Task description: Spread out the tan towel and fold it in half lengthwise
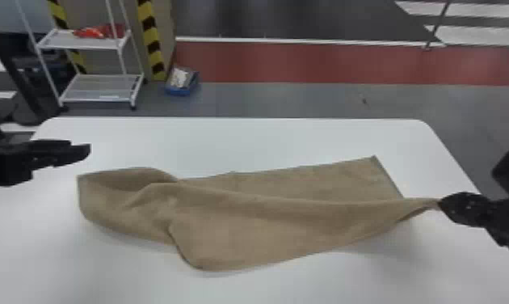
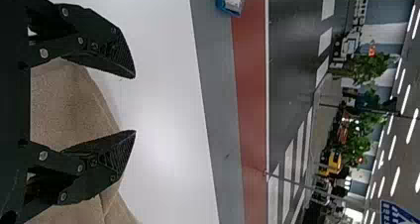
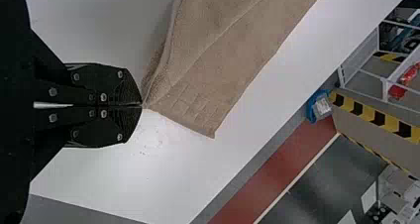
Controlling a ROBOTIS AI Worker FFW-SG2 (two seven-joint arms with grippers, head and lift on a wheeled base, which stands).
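Note:
The tan towel (image 1: 257, 218) lies across the white table, its left part rumpled and a loose fold running along the middle. My right gripper (image 1: 441, 203) is at the table's right side, shut on a towel corner that it pulls taut and slightly raised; in the right wrist view the fingertips of my right gripper (image 3: 142, 105) meet at the edge of the towel (image 3: 218, 60). My left gripper (image 1: 89, 150) is above the table, beyond the towel's left end. In the left wrist view my left gripper (image 2: 134, 104) is open, with the towel (image 2: 69, 100) below and behind its fingers.
The white table (image 1: 266, 141) has its far edge beyond the towel. On the floor behind stand a white shelf cart (image 1: 100, 87) with red items and a blue box (image 1: 182, 81). A yellow and black striped post (image 1: 150, 36) rises beside the cart.

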